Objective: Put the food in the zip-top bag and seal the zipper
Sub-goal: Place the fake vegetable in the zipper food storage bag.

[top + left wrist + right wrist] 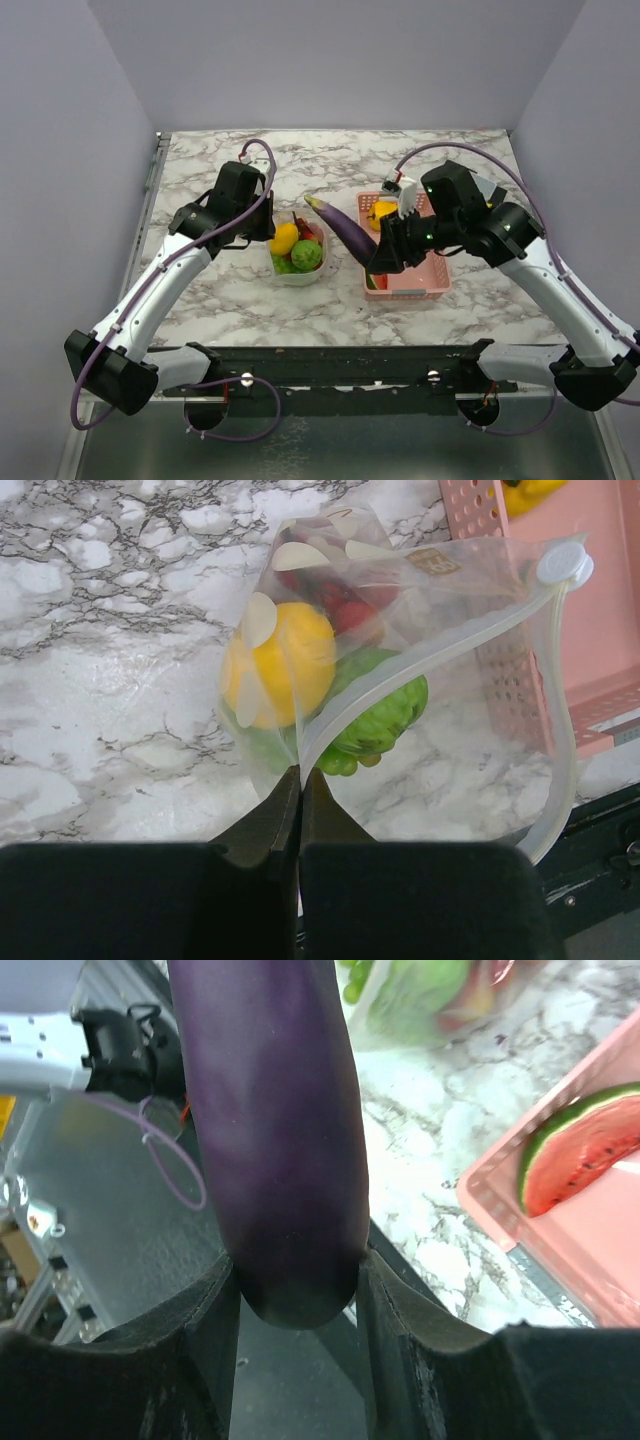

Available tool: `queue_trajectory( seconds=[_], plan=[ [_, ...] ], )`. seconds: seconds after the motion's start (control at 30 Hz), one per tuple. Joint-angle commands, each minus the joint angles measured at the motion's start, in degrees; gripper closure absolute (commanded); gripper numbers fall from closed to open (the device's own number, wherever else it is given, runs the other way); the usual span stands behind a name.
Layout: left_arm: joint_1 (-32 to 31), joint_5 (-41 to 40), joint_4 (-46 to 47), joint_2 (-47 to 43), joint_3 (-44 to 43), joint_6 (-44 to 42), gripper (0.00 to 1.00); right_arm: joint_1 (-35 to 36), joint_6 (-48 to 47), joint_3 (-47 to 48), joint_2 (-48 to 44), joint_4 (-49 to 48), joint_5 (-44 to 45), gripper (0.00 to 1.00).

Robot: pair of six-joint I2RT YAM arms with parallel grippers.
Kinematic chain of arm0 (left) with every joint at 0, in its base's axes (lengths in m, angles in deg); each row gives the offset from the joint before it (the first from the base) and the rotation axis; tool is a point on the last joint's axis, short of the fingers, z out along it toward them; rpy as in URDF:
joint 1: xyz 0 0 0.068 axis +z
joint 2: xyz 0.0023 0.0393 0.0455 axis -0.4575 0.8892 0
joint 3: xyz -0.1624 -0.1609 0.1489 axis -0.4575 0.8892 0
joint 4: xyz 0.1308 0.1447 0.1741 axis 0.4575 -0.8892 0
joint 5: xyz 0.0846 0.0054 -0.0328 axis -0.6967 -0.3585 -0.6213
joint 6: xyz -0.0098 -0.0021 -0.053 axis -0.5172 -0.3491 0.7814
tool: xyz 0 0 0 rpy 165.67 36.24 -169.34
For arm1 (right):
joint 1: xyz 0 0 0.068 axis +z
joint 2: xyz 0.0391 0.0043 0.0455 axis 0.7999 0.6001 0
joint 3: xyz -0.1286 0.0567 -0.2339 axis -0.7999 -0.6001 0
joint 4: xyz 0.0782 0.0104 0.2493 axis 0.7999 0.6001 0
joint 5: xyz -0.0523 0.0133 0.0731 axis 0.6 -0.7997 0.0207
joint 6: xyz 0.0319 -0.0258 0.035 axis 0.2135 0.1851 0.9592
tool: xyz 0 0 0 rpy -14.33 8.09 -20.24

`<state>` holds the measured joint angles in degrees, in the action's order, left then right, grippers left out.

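Step in hand: carrying one more piece of food to the bag; judged from the load in the right jaws.
Left gripper: jaws pressed together, pinching the mouth edge of the zip-top bag at the bottom centre of the left wrist view.
Right gripper: jaws pinching the blunt end of a purple aubergine, closed only as far as its girth allows.
Aubergine, place: centre of the top view, tilted, tip toward the upper left, between the bag and the pink basket.
Bag, place: on the marble table, just left of the basket.
Bag, contents: a yellow fruit, a green piece, and red strawberries behind them.
Zipper: unsealed; runs from the left jaws toward the upper right of the left wrist view, then curves down the right side, so the mouth gapes.
Left in the basket: a watermelon slice at least.
How to do it well: hold the left pinch firm and lift the edge slightly so the mouth stays wide. Bring the aubergine in tip first, along the bag's long side, not across it. Let go only once most of its length is inside.
Risks: long piece likely to catch on the zipper or push the bag away; slippery skin may twist in the jaws.
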<state>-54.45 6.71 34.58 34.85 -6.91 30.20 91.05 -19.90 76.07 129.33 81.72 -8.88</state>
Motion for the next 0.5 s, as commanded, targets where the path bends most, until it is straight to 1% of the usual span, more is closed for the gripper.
queue_trajectory(
  seconds=[0.0, 0.17, 0.47],
  plan=[
    [0.15, -0.91, -0.64, 0.02, -2.32, -0.47, 1.00, 3.87, -0.80, 2.51, 3.45, 7.10, -2.39, 0.99],
    [0.12, -0.45, -0.99, -0.35, -2.61, -0.60, 1.00, 7.34, 1.08, 4.06, 7.69, 10.93, 1.93, 0.99],
    [0.15, 1.11, -0.94, -1.30, -1.93, -1.42, 1.00, 9.16, 3.56, 7.12, 14.03, 15.97, 3.34, 0.99]
  ],
)
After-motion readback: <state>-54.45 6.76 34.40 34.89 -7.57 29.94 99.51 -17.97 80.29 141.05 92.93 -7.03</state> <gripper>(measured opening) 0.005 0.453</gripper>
